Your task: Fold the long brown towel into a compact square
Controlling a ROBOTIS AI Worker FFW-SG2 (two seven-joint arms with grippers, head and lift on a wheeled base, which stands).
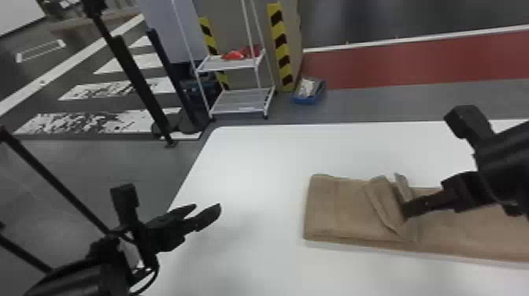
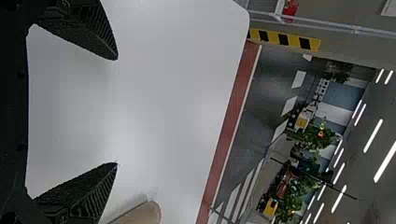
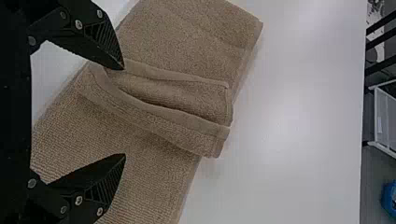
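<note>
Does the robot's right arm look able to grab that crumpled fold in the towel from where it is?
Probably yes. Its claw is open right by the crumpled fold on top of the towel, and I see nothing in the way.

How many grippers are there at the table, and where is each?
2. The left gripper hangs open over the white table, left of the brown towel; the right gripper is open over the towel, beside its bunched folds.
</note>
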